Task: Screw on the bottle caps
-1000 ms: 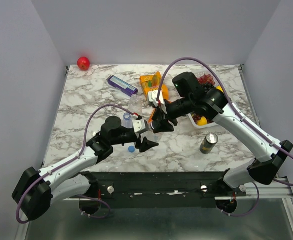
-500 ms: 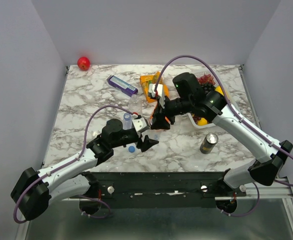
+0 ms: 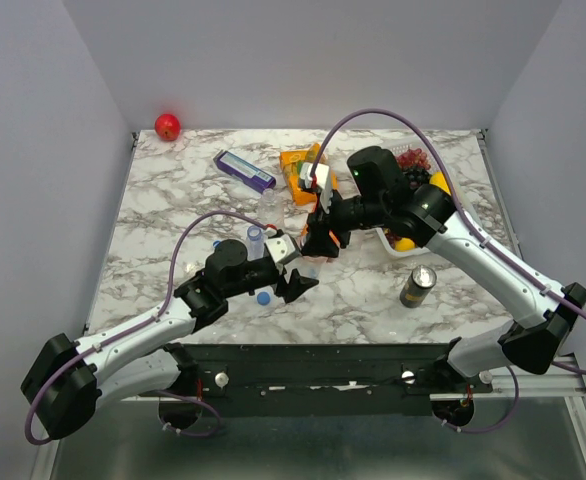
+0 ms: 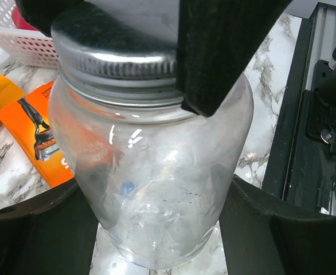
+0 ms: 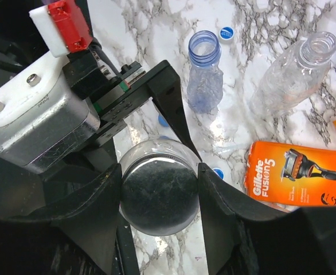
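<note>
Right wrist view: right gripper (image 5: 159,192) clamps the silver lid (image 5: 158,206) of a clear jar (image 4: 156,172), jaws partway open round it. Below, the left gripper (image 4: 156,226) holds the jar body btwn its fingers. Two bottles (image 5: 204,77) (image 5: 288,74) sit uncapped on the marble surface (image 5: 156,34) just beyond, w/ blue caps (image 5: 227,32) (image 5: 218,172) loose nearby.

Right gripper (image 3: 315,248) barely moved, wrist turned slightly. Its fingers (image 5: 217,197) now close on the silver metal lid (image 5: 156,195) of the clear glass jar (image 4: 156,189).
</note>
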